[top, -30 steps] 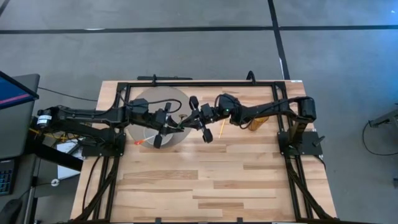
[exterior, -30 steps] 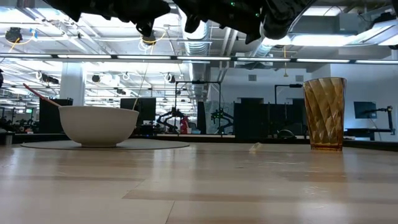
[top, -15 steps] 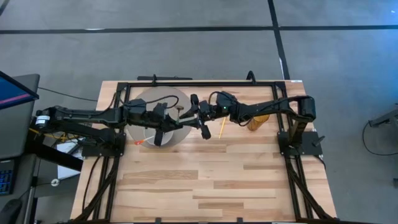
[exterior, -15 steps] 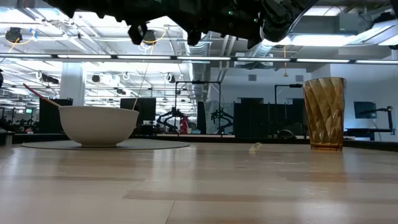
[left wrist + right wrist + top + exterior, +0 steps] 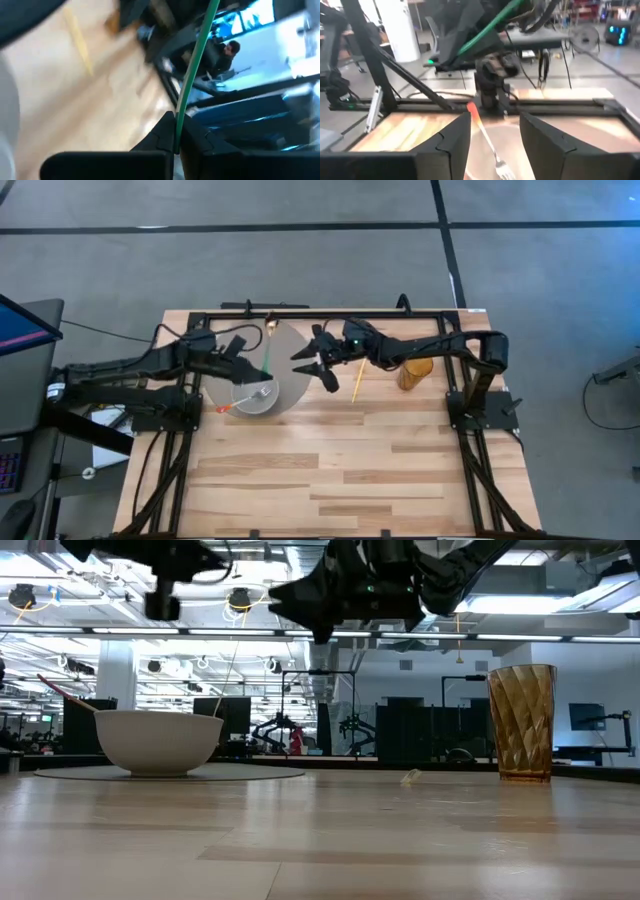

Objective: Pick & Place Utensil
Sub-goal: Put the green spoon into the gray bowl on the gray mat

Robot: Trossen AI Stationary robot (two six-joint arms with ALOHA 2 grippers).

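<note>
My left gripper (image 5: pixel 257 365) hovers above the grey round mat (image 5: pixel 292 380), shut on a thin green utensil (image 5: pixel 267 350) that slants from the fingers toward the far edge. A white bowl (image 5: pixel 250 398) stands on the mat and holds a fork with an orange handle (image 5: pixel 226 408). My right gripper (image 5: pixel 318 361) is open and empty, in the air just right of the mat, facing the left gripper. A yellow utensil (image 5: pixel 355 385) lies flat on the table beside an amber cup (image 5: pixel 413 371). My left gripper pinches the green utensil's handle (image 5: pixel 176 131) between its two shut fingers, near one end. The rest of the utensil (image 5: pixel 200 50) sticks out past the fingertips. It is lifted clear of the bowl and the table.
The bowl (image 5: pixel 158 740) and the cup (image 5: pixel 522 722) stand upright on the table; the orange handle (image 5: pixel 62 692) leans out over the bowl's rim. A black frame (image 5: pixel 330 313) runs along the far and side edges. The near half of the table is bare wood.
My left gripper has drawn back from the right gripper toward the table's left and far edge, carrying the green utensil, which now points toward the far edge. My right gripper has moved a little toward the far edge and turned.
</note>
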